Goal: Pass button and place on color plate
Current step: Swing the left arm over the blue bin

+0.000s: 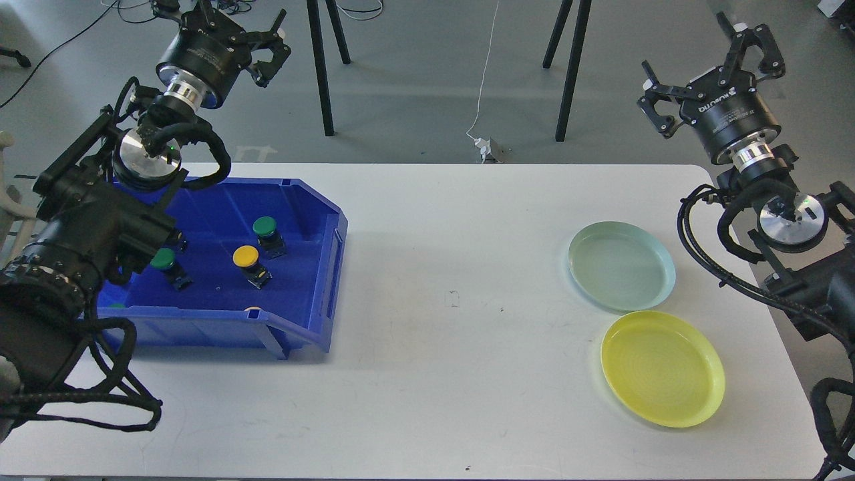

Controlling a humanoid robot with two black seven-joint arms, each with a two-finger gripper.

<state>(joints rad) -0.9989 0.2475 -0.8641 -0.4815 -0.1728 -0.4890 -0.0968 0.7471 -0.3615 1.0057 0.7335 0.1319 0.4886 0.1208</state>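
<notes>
Currently both pincers, left pincer (pixel 270 48) and right pincer (pixel 708 75), hang wide and empty; buttons (pixel 248 262) crowd the blue bin (pixel 320 267), so I risk nudging a neighbour.

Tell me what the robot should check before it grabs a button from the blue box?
1. Left gripper open and holding nothing: ok.
2. Right gripper open, ready to receive: ok.
3. Yellow-capped push button lies free in the blue plastic bin, apart from the green-capped push button: ok.
4. Round yellow plate has nothing on it: ok.
5. Round pale green plate has nothing on it: ok.
6. Second green-capped button within easy grasp: cannot tell, the left arm partly hides it.
</notes>
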